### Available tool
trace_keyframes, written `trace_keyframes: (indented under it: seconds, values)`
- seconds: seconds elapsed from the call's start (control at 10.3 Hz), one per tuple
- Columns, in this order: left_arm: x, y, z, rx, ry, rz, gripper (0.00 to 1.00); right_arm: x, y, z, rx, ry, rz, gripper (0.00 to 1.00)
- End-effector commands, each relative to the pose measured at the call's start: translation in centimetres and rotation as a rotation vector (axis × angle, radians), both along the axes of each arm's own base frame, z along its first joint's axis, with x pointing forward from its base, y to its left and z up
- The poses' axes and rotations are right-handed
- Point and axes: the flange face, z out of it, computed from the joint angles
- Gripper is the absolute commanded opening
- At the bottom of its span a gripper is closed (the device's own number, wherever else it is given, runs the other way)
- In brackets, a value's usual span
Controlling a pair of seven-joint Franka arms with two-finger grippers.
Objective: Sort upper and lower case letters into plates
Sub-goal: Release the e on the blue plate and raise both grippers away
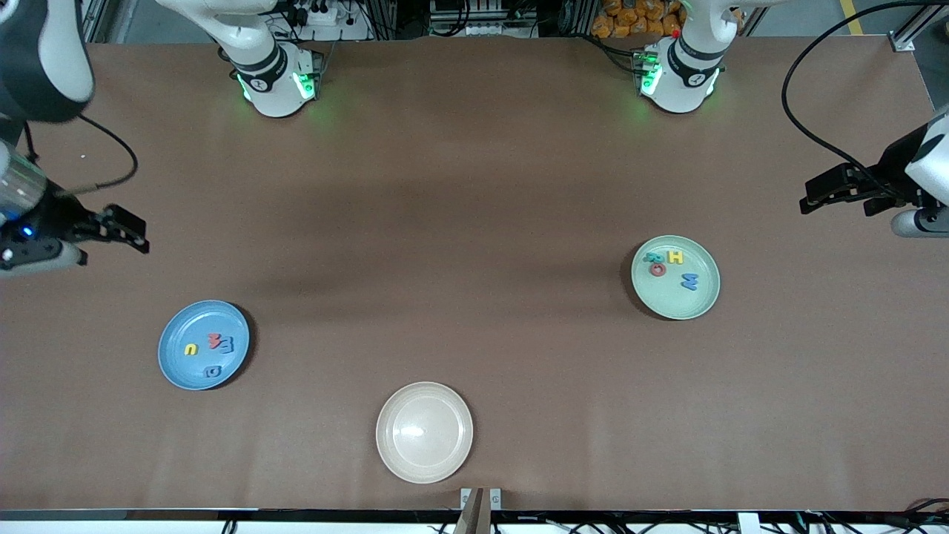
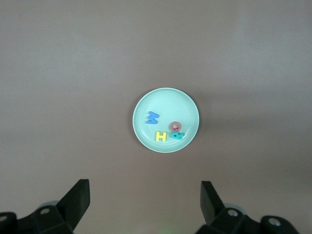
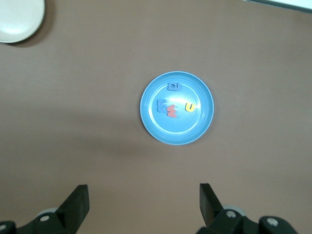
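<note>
- Sky blue plate [image 1: 172,363]: round, shallow, matte; sits on the brown bench [image 1: 460,222] toward the right arm's end, near the edge closest to the front camera.
- Contents of blue plate: four small flat foam letters. Yellow small letter [image 1: 191,349], red letter [image 1: 215,340], blue letter [image 1: 227,343] touching the red one, second blue letter [image 1: 213,371] nearest the front camera. The red and blue shapes are too small to read with certainty.
- Pale mint green plate [image 1: 697,304]: same size and form; sits toward the left arm's end of the bench, farther from the front camera than the blue plate.
- Contents of mint plate: yellow H [image 1: 675,257], teal letter [image 1: 654,256], red ring-shaped letter [image 1: 657,269] touching the teal one, blue W [image 1: 690,281].
- Cream-beige plate [image 1: 424,432]: holds nothing, near the bench edge closest to the front camera, between the two coloured plates.
- Right tool [image 1: 130,233]: fingers apart, nothing between them, up over the bench at the right arm's end.
- Left tool [image 1: 815,196]: fingers apart, nothing held, up over the bench at the left arm's end.
</note>
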Motion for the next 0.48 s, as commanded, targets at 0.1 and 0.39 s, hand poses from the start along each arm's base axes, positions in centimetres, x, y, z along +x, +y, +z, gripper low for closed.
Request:
trace_keyframes:
  seconds: [0.1,0.39]
  values:
    - [-2.9,-3.0,0.2,0.032,0.028,-0.020,1.00,-1.1,1.0,6.5,-0.014,0.016,-0.007,1.00]
    - [-3.1,-2.9,0.0,0.033,0.032,-0.017,1.00,-1.6,0.8,7.4,-0.014,0.006,-0.009,1.00]
